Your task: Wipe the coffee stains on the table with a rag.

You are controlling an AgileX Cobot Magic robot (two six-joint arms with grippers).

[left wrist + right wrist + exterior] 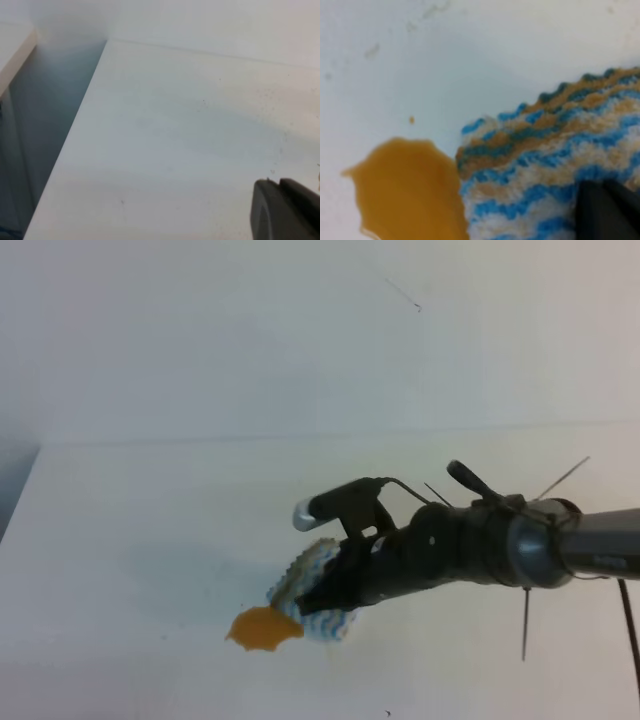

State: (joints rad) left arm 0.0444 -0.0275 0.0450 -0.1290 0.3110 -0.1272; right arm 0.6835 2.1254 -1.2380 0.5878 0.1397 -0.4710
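So my right gripper (318, 592) is clamped on the rag (312, 592), whose edge meets the coffee stains (263, 628) near the table's (130, 530) front edge; puddle still whole, wiping barely begun.

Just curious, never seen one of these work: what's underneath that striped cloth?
The white table and the orange puddle show around the rag. Its edge meets the coffee stains; whether any liquid lies beneath is hidden. The right gripper covers part of it.

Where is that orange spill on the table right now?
In the overhead view the orange spill sits low on the white table, left of centre, right against the striped rag that the right gripper holds.
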